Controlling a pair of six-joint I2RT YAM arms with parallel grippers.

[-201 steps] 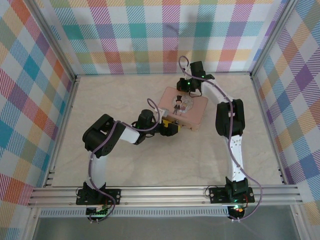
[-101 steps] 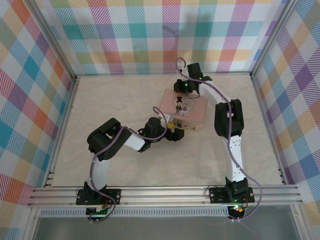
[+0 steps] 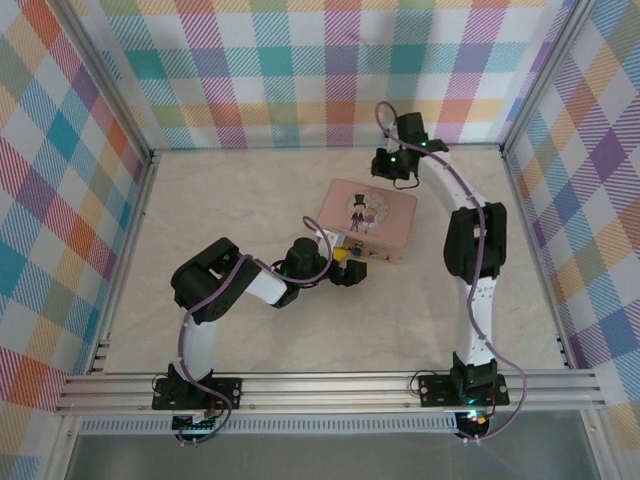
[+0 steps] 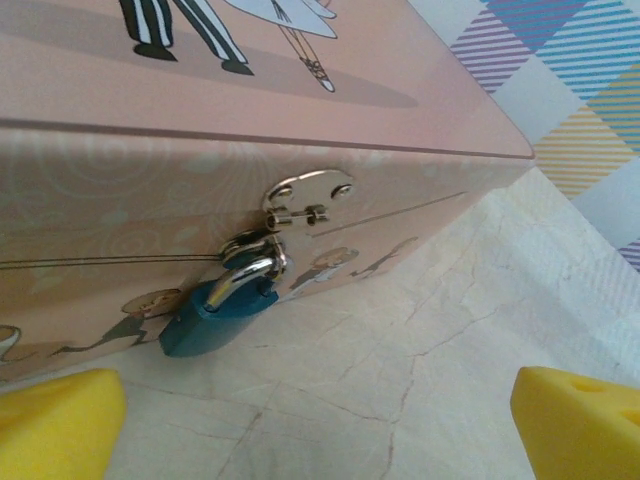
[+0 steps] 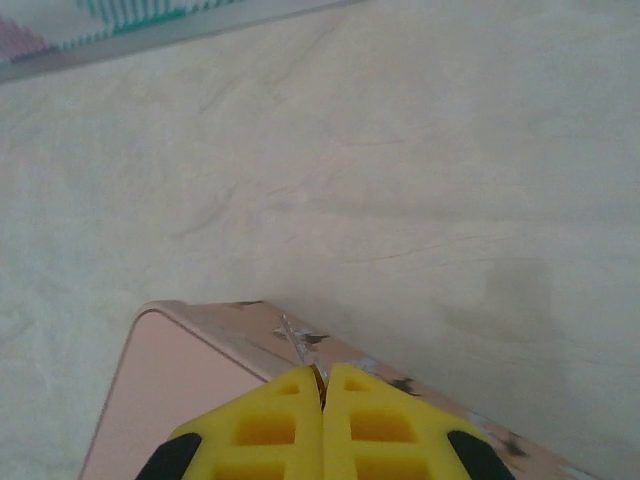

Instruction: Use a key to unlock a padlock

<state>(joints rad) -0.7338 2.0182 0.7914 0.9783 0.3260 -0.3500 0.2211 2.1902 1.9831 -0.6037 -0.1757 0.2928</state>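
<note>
- The left gripper (image 4: 320, 430) faced the front wall of the pink tin (image 4: 330, 110). Its yellow pads (image 4: 55, 420) were spread wide apart with nothing between them.
- The padlock (image 4: 220, 318) hung from the tin's silver hasp (image 4: 300, 195), its blue body low against the wall, close to the table (image 4: 420, 380).
- The right gripper (image 5: 322, 376) hovered above the tin's far edge. Its fingers were pressed together on the key (image 5: 298, 345), a thin sliver jutting from the tips.

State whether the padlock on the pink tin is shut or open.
Shut: the padlock has its shackle seated in the body, looped through the hasp.
</note>
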